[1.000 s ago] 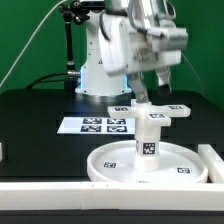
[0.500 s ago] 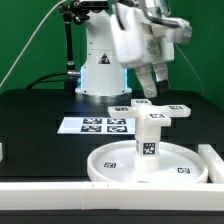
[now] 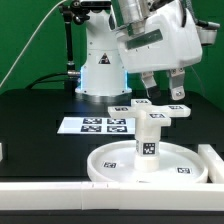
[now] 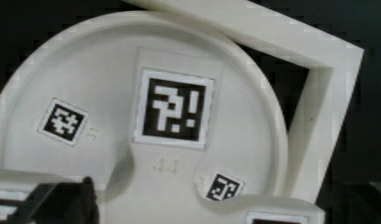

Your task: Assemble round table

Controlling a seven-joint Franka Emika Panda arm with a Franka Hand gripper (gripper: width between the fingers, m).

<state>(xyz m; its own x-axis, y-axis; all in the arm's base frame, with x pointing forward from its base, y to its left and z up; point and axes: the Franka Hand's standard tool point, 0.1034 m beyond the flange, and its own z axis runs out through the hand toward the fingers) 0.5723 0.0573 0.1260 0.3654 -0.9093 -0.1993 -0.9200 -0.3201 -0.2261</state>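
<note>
Gripper spread, empty, above the foot. Foot tops the leg, upright on the disc, near centre. Risk: a careless descent knocks the stack sideways.

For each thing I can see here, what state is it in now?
round disc: lying flat on the table, rim up.
cylinder leg: upright at the disc's centre.
cross-shaped foot: resting on top of the leg.
gripper: open, holding nothing, above the foot.
marker board: flat on the table behind the disc.
</note>
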